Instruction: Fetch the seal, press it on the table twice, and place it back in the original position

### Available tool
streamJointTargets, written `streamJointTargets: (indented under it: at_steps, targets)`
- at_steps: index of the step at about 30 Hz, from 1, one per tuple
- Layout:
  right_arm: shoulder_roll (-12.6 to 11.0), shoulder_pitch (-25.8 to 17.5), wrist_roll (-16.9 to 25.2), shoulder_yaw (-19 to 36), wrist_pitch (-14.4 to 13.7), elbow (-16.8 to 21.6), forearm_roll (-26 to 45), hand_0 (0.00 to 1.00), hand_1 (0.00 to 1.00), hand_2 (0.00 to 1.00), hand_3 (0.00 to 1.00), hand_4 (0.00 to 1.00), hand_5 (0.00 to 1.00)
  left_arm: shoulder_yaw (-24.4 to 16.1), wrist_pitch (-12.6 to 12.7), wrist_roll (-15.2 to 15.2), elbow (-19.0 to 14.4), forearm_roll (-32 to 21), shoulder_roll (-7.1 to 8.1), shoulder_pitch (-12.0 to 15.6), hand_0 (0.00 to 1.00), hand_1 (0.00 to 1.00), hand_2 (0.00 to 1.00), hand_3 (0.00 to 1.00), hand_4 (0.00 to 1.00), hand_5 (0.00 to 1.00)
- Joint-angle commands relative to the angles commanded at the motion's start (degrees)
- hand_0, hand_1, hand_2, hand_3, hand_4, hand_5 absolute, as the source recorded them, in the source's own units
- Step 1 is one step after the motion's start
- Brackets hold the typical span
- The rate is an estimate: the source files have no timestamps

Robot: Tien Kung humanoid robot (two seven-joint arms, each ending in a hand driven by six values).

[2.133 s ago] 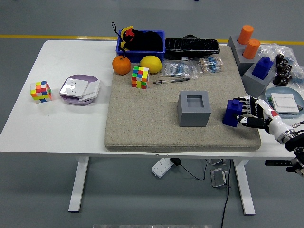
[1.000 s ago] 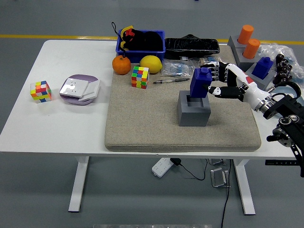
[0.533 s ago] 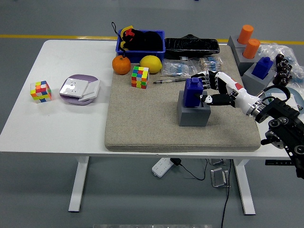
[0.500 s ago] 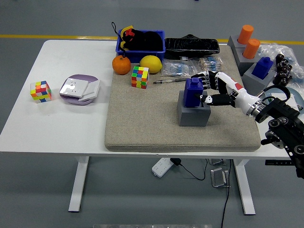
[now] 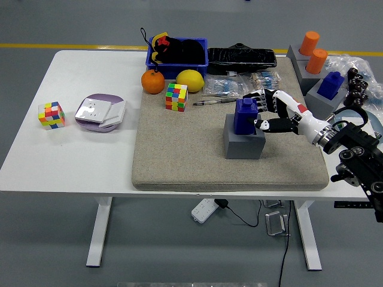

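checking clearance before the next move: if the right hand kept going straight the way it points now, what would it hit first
The right hand points left, its fingers already around the blue seal in the grey holder. Past it, probably the Rubik's cube, though depth is unclear.

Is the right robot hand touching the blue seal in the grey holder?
Touching. The head view shows the right robot hand with fingers wrapped around the blue seal, seated in the grey holder.

Table: white table, near edge at the bottom.
Middle to right: beige mat lying flat on it.
Left: coloured cube; beside it a purple plate with white cards.
Far right: crumpled plastic bags.
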Motion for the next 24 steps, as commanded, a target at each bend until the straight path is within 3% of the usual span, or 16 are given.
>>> streamJointTargets:
  at_steps: [24]
  targets:
    - [0.3, 0.5, 1.3, -1.4, -0.5, -1.5, -0.4, 0.451, 0.381, 0.405, 0.444, 0.507, 0.002, 0.2, -0.2, 0.0, 0.0, -0.1, -0.03, -0.1, 0.846, 0.83, 0.803, 0.86, 0.855, 0.468]
